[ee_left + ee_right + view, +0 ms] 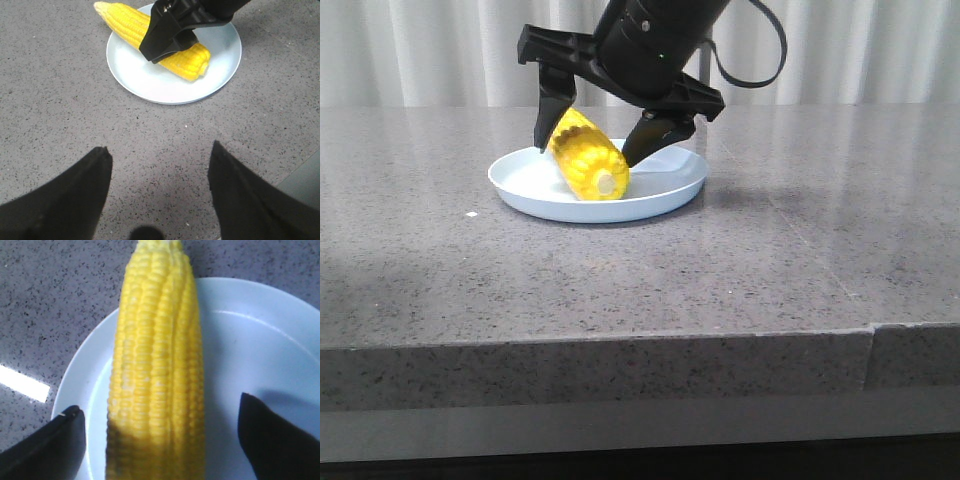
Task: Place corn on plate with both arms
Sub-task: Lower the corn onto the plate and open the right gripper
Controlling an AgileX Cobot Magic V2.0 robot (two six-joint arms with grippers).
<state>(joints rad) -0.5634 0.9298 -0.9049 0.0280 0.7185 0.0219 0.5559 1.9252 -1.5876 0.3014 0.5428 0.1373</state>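
The yellow corn (pixel 590 160) lies in the pale plate (pixel 665 195) with its stub end toward me and its tapered tip raised over the far left rim. My right gripper (pixel 585 155) is open, with one finger on each side of the cob and a gap on both sides. The right wrist view shows the corn (pixel 157 365) between the spread fingers (pixel 55 440) over the plate (pixel 250 340). My left gripper (pixel 159 148) is open and empty over bare table, short of the plate (pixel 150 85) and corn (pixel 125 20). It does not show in the front view.
The grey speckled stone table (pixel 740 270) runs to a front edge (pixel 620 345). A white curtain (pixel 420 50) hangs behind. The table's edge shows in the left wrist view (pixel 305 175). A tiny white speck (pixel 471 214) lies left of the plate.
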